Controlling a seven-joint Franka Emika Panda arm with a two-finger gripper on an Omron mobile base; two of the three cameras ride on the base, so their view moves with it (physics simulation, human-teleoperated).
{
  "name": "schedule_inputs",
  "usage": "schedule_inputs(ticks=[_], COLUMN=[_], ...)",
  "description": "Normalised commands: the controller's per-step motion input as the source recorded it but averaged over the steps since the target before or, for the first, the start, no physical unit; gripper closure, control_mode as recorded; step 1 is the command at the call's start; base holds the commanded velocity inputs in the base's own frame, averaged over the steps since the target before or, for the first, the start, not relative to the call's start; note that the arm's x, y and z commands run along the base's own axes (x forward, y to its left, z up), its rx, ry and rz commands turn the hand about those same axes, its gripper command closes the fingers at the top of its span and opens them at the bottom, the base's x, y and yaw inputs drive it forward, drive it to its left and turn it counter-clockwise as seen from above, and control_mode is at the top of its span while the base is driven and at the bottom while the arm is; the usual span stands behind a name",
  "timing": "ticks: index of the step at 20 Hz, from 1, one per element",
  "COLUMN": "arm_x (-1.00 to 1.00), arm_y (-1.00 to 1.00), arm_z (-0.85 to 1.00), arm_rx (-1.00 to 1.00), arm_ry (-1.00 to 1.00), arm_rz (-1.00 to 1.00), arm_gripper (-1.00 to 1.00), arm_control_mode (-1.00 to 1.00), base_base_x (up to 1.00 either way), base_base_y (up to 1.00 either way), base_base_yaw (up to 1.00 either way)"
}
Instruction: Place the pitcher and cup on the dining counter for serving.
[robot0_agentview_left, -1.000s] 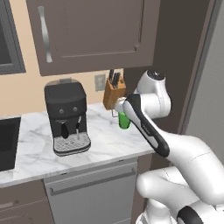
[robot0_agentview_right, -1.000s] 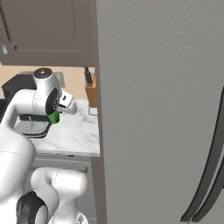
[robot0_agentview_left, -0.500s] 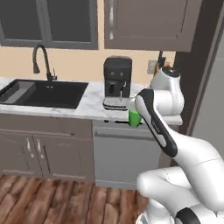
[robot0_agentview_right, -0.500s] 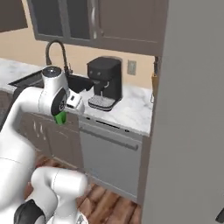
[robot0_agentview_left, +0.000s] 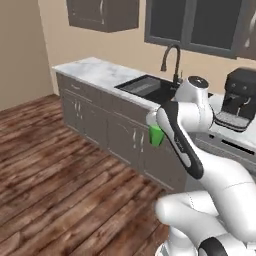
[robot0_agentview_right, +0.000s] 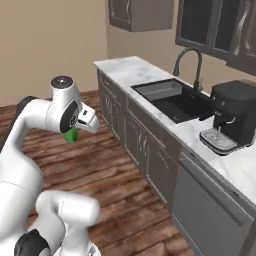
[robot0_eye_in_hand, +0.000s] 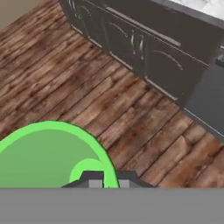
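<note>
The small bright green cup (robot0_agentview_left: 157, 135) hangs in the air in front of the arm, well above the wooden floor. My gripper (robot0_eye_in_hand: 106, 177) is shut on its rim, and the hand view looks down into the cup (robot0_eye_in_hand: 48, 157). From the right base view the cup (robot0_agentview_right: 71, 134) peeks out below the white hand, away from the cabinets. The pitcher and the dining counter are out of view.
A marble counter (robot0_agentview_left: 95, 70) with a black sink (robot0_agentview_right: 172, 97) and a curved faucet (robot0_agentview_left: 172, 62) runs along the wall over grey cabinets (robot0_agentview_right: 142, 145). A black coffee machine (robot0_agentview_right: 232, 117) stands on it. Open wooden floor (robot0_agentview_left: 55, 165) lies to the left.
The whole picture has swung, so the base has moved: the coffee machine has slid from the middle to the right and the sink and floor have come into view. The cup stays in the gripper.
</note>
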Motion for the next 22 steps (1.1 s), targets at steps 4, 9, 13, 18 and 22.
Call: schedule_inputs(ticks=[4, 9, 13, 18, 22], arm_x=[0.0, 0.0, 0.0, 0.0, 0.0], arm_y=[0.0, 0.0, 0.0, 0.0, 0.0], arm_z=[0.0, 0.0, 0.0, 0.0, 0.0], arm_rx=[0.0, 0.0, 0.0, 0.0, 0.0], arm_ry=[0.0, 0.0, 0.0, 0.0, 0.0], arm_rz=[0.0, 0.0, 0.0, 0.0, 0.0], arm_gripper=[1.0, 1.0, 1.0, 1.0, 1.0], arm_control_mode=[1.0, 1.0, 1.0, 1.0, 1.0], base_base_x=[0.0, 0.0, 0.0, 0.14, 0.42], base_base_y=[0.56, 0.7, 0.91, 0.99, 0.78], base_base_yaw=[0.86, 0.85, 0.78, 0.65, 0.48])
